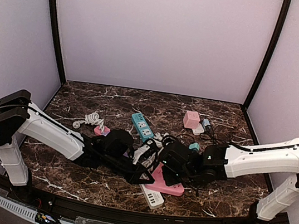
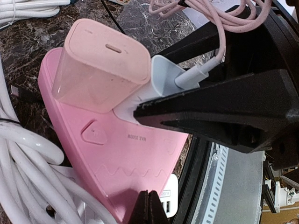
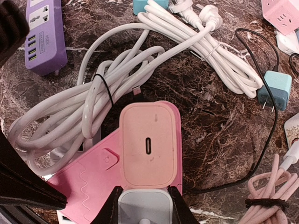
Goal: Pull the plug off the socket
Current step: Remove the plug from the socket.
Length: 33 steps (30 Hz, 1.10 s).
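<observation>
the white plug [image 2: 158, 77] sits in a pink power strip [image 2: 126, 158] near the middle of the desk's near edge, where both arms meet. it stands up off the strip's flat face at one end. a bigger pink plug [image 3: 149, 144] stands right beside it, and the two look to be touching. the strip's long axis runs roughly along the near edge, angled a little, so i judge the plug's way out to be straight up off that face and not along the strip.

the right gripper [image 3: 144, 201] is the one on the job. it is narrow, with a finger against each side of the white plug, and looks to be holding it. the left gripper [image 2: 148, 207] has its tips pressed together with nothing between them. they rest on the far end of the strip from the plugs, which i read as bracing it.

the white plug is a small rounded block, pale and glossy. a cable connector [image 2: 194, 74] enters its top and a pink cord leads away toward the right arm. its prongs are hidden, so i cannot tell how deep it is seated. a thick coil of white cord [image 3: 117, 79] lies against the strip on the side toward the desk's far edge. a white power strip [image 1: 152, 197] pokes out from under it on the near side.
</observation>
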Each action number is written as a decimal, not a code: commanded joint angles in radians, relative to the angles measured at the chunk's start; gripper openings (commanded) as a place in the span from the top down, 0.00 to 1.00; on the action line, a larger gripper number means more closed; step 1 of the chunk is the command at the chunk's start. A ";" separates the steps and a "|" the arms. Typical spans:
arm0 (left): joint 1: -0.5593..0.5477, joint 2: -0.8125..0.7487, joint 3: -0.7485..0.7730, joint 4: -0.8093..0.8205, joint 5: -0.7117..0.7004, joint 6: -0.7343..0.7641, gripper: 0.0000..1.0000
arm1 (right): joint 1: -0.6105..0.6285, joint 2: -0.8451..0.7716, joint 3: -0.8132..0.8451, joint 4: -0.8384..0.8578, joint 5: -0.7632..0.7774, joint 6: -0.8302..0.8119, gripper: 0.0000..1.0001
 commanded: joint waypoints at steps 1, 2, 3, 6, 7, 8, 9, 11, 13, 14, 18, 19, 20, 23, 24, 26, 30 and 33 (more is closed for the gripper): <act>0.003 0.095 -0.078 -0.367 -0.089 0.020 0.99 | 0.027 0.063 0.061 -0.060 0.058 0.038 1.00; 0.002 0.096 -0.078 -0.367 -0.089 0.020 0.99 | 0.031 0.073 0.072 -0.074 0.066 0.039 1.00; 0.002 0.095 -0.078 -0.368 -0.089 0.021 0.99 | 0.034 0.083 0.083 -0.088 0.074 0.039 1.00; 0.002 0.095 -0.078 -0.369 -0.090 0.021 0.99 | 0.041 0.107 0.112 -0.122 0.090 0.041 1.00; 0.003 0.096 -0.078 -0.369 -0.091 0.021 0.99 | 0.043 0.113 0.118 -0.128 0.092 0.042 1.00; 0.002 0.095 -0.078 -0.370 -0.091 0.021 0.99 | 0.043 0.115 0.120 -0.131 0.092 0.042 1.00; 0.003 0.095 -0.078 -0.370 -0.090 0.021 0.99 | 0.044 0.116 0.122 -0.132 0.091 0.043 1.00; 0.002 0.096 -0.076 -0.370 -0.091 0.021 0.99 | 0.043 0.107 0.120 -0.132 0.093 0.049 1.00; 0.003 0.096 -0.076 -0.370 -0.090 0.021 0.99 | 0.042 0.093 0.115 -0.129 0.092 0.053 1.00; 0.002 0.096 -0.077 -0.370 -0.090 0.021 0.99 | 0.042 0.084 0.111 -0.126 0.091 0.055 1.00; 0.002 0.101 -0.078 -0.370 -0.088 0.021 0.99 | 0.030 0.032 0.075 -0.084 0.061 0.057 1.00; 0.003 0.103 -0.076 -0.371 -0.088 0.021 0.99 | 0.024 0.013 0.060 -0.065 0.048 0.058 1.00; 0.003 0.103 -0.076 -0.371 -0.086 0.021 0.99 | 0.015 -0.005 0.043 -0.047 0.032 0.058 1.00; 0.002 0.104 -0.076 -0.370 -0.086 0.021 0.99 | -0.019 -0.072 -0.019 0.028 -0.024 0.057 1.00; 0.002 0.104 -0.076 -0.370 -0.086 0.021 0.99 | -0.029 -0.094 -0.043 0.052 -0.044 0.058 1.00; 0.003 0.105 -0.076 -0.368 -0.086 0.021 0.99 | -0.051 -0.136 -0.084 0.099 -0.081 0.058 1.00; 0.003 0.106 -0.075 -0.370 -0.084 0.021 0.99 | -0.080 -0.188 -0.136 0.150 -0.129 0.060 1.00; 0.002 0.107 -0.073 -0.370 -0.085 0.021 0.99 | -0.081 -0.190 -0.138 0.147 -0.128 0.056 1.00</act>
